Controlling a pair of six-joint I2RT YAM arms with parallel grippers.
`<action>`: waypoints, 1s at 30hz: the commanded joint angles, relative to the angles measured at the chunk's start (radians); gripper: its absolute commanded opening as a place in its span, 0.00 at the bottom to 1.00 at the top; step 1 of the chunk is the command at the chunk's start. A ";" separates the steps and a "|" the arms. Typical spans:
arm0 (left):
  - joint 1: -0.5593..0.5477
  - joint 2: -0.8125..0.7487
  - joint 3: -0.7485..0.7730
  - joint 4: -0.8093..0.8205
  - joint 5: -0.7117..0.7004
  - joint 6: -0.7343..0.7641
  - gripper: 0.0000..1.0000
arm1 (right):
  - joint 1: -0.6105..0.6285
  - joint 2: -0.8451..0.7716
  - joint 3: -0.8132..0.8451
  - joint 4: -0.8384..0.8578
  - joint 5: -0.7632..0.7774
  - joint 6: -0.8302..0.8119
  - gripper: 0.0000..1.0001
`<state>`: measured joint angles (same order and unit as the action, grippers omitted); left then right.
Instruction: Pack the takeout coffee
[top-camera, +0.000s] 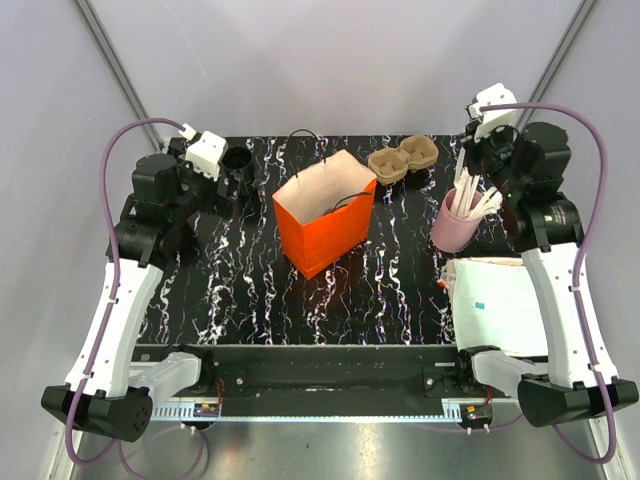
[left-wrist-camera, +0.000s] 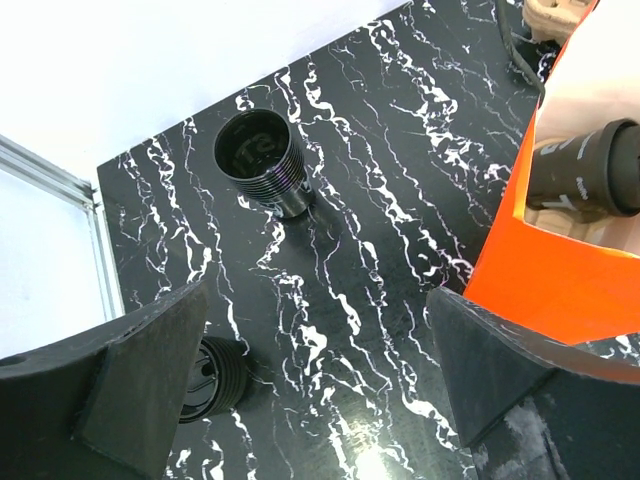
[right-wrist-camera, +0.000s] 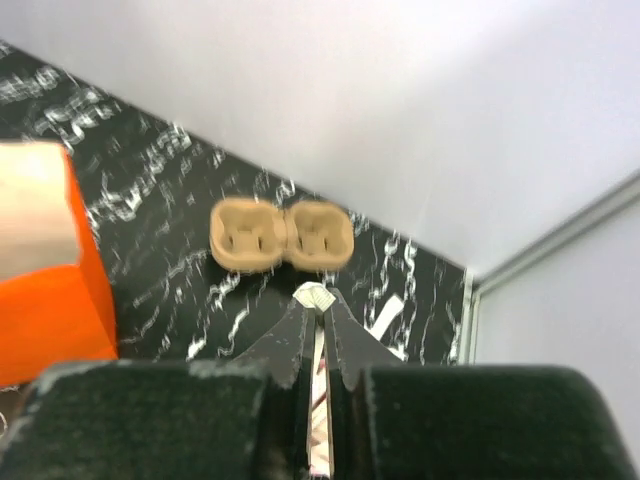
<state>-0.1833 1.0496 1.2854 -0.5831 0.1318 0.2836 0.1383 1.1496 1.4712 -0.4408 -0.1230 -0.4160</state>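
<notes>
Left wrist view shows takeout coffee (left-wrist-camera: 220, 378), left hand (left-wrist-camera: 318, 340) spread; right hand (right-wrist-camera: 317, 318) pinching white stick (right-wrist-camera: 314, 295).

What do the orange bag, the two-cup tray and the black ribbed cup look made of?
Orange bag: paper, matte, sharp folds, pale inside. Two-cup tray: moulded pulp, rough brown. Black cup: probably plastic, ridged wall with slight sheen; coated paper possible.
</notes>
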 joint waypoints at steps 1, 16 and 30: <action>0.005 0.003 0.029 0.008 0.028 0.077 0.99 | 0.012 -0.007 0.112 -0.048 -0.130 -0.004 0.05; 0.082 0.082 0.098 -0.084 0.084 0.054 0.99 | 0.407 0.265 0.573 -0.197 -0.153 -0.052 0.05; 0.136 0.084 0.086 -0.080 0.138 0.015 0.99 | 0.710 0.481 0.587 -0.180 -0.075 -0.193 0.03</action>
<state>-0.0692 1.1477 1.3422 -0.6941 0.2207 0.3183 0.8055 1.5818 2.0232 -0.6495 -0.2432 -0.5674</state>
